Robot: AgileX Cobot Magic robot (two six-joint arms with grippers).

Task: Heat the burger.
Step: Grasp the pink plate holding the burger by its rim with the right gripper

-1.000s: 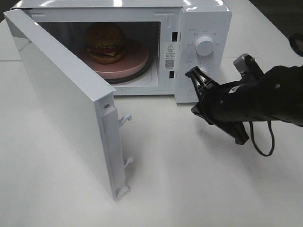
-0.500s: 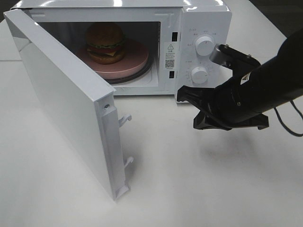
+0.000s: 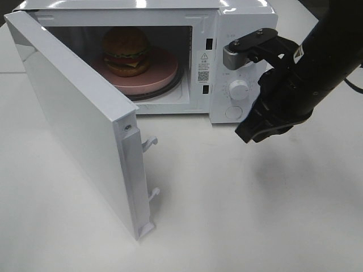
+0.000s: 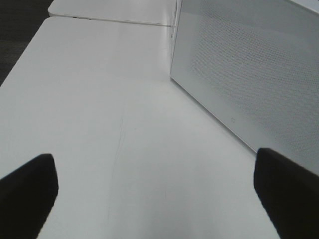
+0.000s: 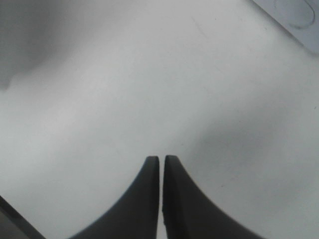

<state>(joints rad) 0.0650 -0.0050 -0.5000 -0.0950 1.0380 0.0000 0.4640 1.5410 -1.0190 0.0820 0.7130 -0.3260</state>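
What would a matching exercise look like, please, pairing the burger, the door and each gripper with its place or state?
Things:
1. burger
2. door
3. left gripper
4. right gripper

Places or states:
a. shut
b. swung open
c. on the plate inside the microwave
d. wide open, over bare table

Pairs: 1-c, 2-b, 3-d, 4-a

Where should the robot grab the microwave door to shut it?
The door stands swung wide open, hinged at its far end. The best place is probably its free upright edge, between the two latch hooks, pinched across its thickness from the front. That edge is thin and sticks out over the table.
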